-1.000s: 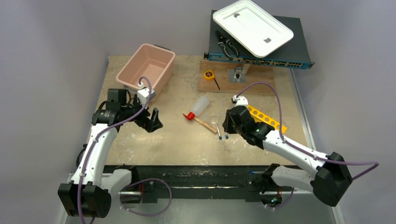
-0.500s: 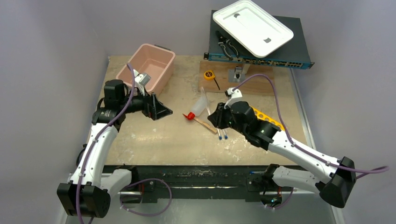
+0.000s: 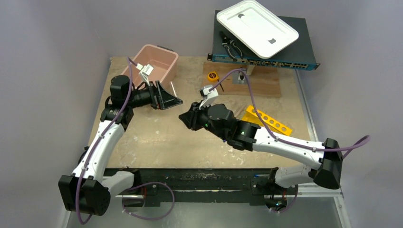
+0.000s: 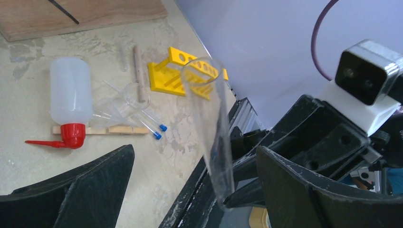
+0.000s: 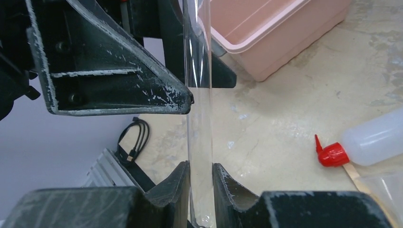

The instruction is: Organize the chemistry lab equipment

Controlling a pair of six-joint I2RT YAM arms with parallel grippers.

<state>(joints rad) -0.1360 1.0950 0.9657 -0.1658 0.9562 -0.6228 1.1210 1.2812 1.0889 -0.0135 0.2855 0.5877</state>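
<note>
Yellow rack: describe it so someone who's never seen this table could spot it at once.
Start at the tan table and find the wooden board at its far edge. Just nearer than the board, on the table's right side, lies the yellow rack. It alone is a long bright-yellow strip with a row of round holes; the yellow tape measure is small and sits on the board.

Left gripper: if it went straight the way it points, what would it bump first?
Probably the clear test tube that the right gripper pinches. In the left wrist view it stands between the open fingers of the left gripper, though how far ahead is unclear.
</note>
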